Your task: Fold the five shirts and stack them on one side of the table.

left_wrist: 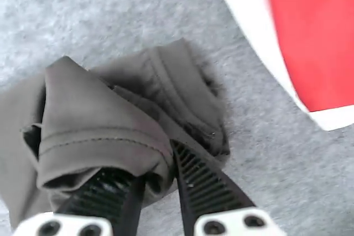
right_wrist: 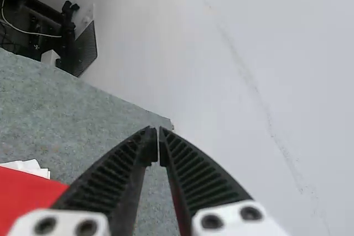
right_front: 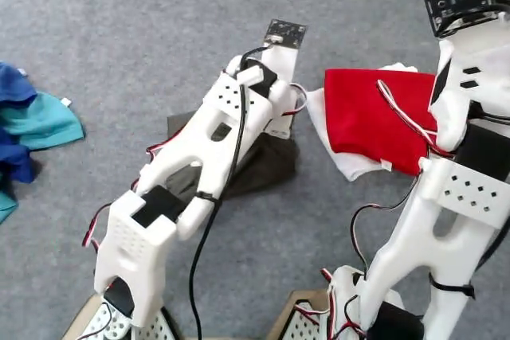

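Note:
A dark grey shirt (right_front: 267, 166) lies crumpled at the table's middle, partly under my left arm. My left gripper (left_wrist: 157, 165) is shut on a folded edge of this grey shirt (left_wrist: 99, 120), low over the cloth. To its right a folded red shirt (right_front: 366, 117) rests on a white shirt (right_front: 343, 161); the left wrist view shows the red shirt (left_wrist: 315, 31) and the white one (left_wrist: 249, 4) close by. My right gripper (right_wrist: 155, 132) is shut on nothing, raised and pointing toward the wall, with the red shirt (right_wrist: 22, 194) below it.
A blue shirt (right_front: 12, 85) and a teal shirt (right_front: 40, 121) lie bunched at the table's left edge. The grey felt table (right_front: 143, 37) is bare at the back. The right arm (right_front: 470, 157) stands tall over the right side.

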